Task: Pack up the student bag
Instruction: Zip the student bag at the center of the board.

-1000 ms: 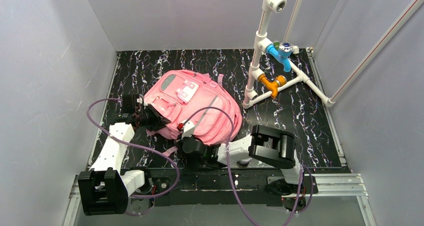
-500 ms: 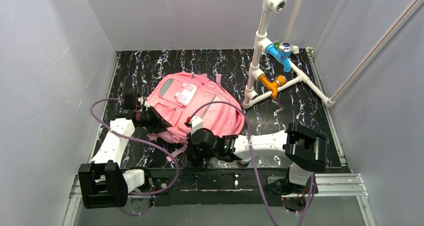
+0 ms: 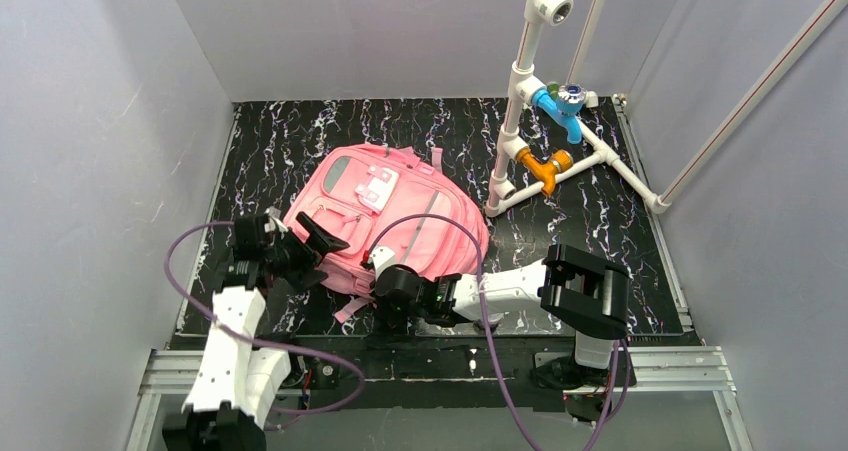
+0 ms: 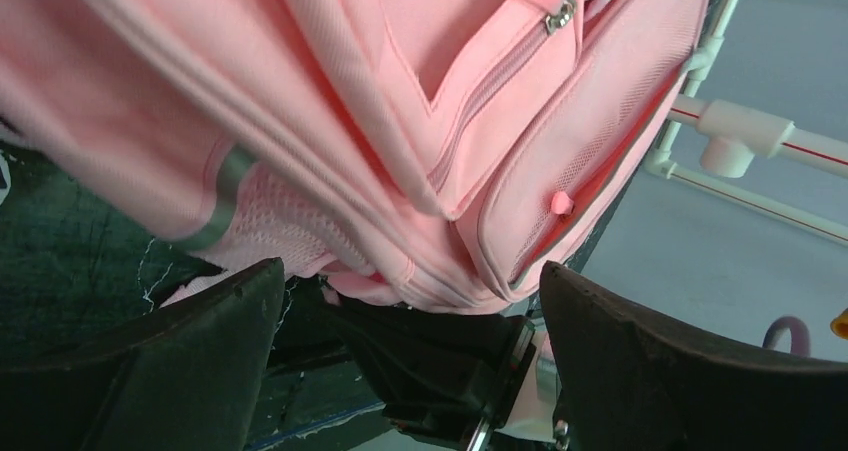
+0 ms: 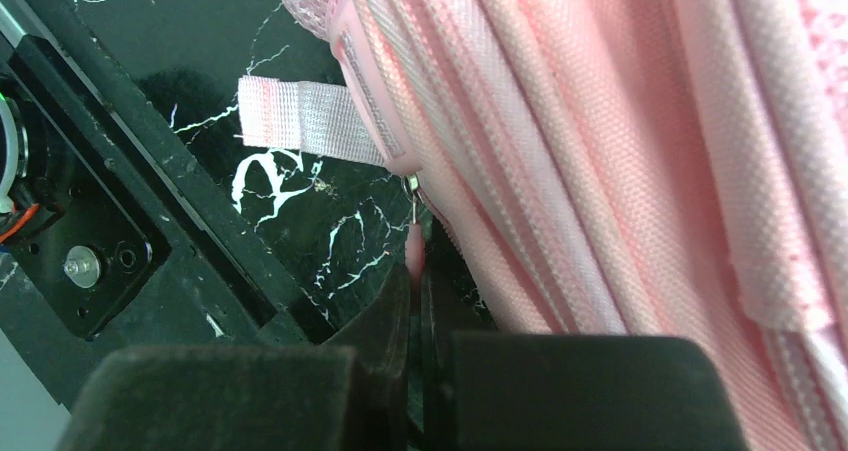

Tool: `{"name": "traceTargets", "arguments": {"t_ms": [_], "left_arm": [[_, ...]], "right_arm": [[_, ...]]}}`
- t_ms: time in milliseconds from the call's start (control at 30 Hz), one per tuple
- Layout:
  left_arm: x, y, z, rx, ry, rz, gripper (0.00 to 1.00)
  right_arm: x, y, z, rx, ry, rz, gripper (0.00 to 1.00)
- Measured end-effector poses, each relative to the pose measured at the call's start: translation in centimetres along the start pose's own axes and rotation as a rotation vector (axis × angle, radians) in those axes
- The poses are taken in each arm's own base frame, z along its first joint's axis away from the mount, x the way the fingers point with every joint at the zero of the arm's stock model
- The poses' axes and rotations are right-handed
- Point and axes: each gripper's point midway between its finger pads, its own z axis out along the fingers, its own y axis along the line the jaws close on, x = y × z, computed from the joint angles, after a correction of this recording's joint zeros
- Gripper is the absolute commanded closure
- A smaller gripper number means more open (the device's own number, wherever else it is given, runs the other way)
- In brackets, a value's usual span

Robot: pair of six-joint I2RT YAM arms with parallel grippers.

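Your left gripper (image 3: 318, 256) has just let go. Its jaws now stand wide apart at the near-left side of the large pink fabric backpack (image 3: 385, 216), which lies on the black marbled table (image 3: 600, 211). Your right gripper (image 5: 415, 283) is pinched tight on a small pink zipper pull (image 5: 415, 243) at the bag's near edge. With nothing bracing it, the bag may slide when you pull.

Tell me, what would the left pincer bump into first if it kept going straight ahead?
The student bag: its pink fabric lies right ahead of the open left pincer, apparently very close, though depth is unclear.
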Motion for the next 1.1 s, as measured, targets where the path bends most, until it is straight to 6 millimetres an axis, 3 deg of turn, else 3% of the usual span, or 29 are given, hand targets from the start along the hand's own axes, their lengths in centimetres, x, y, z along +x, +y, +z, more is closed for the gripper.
{"name": "traceTargets", "arguments": {"t_ms": [33, 100, 233, 333, 433, 500, 567, 667, 800, 1033, 1100], "left_arm": [[0.3, 0.1, -0.4, 0.012, -0.018, 0.001, 0.03], [1.0, 0.6, -0.8, 0.028, -0.045, -0.008, 0.16], [2.7, 2.9, -0.1, 0.034, -0.063, -0.072, 0.57], [3.4, 4.0, 0.7, 0.02, -0.045, -0.139, 0.67], [3.4, 4.2, 1.3, 0.024, -0.044, -0.189, 0.63], [3.5, 4.4, 1.5, 0.025, -0.046, -0.219, 0.39], [3.6, 4.6, 1.7, 0.021, -0.043, -0.251, 0.23], [3.8, 5.1, 2.1, 0.006, -0.04, -0.294, 0.19], [3.9, 6.6, 3.2, -0.023, -0.052, -0.351, 0.4], [2.3, 7.1, 4.7, -0.024, -0.108, -0.377, 1.0], [1.9, 7.0, 4.8, -0.033, -0.112, -0.368, 1.0]], "right_arm": [[0.0, 0.0, 0.0, -0.003, -0.002, -0.003, 0.99], [-0.1, 0.1, 0.0, -0.005, -0.006, -0.007, 0.99], [0.1, 0.2, 0.0, 0.005, -0.006, 0.003, 0.99], [0.1, 0.3, -0.1, 0.007, -0.009, 0.015, 0.99], [-0.2, 0.6, -0.4, 0.001, -0.018, 0.037, 0.99], [-0.4, 0.7, -0.6, -0.003, -0.026, 0.051, 0.99], [-0.4, 0.8, -0.7, -0.003, -0.026, 0.058, 0.99], [-0.5, 0.9, -0.7, -0.004, -0.028, 0.066, 0.99], [-0.4, 0.9, -0.7, 0.0, -0.022, 0.079, 0.99], [-0.4, 0.8, -1.0, 0.03, 0.002, 0.068, 0.99], [-0.3, 0.8, -1.2, 0.045, 0.013, 0.054, 0.99]]}}
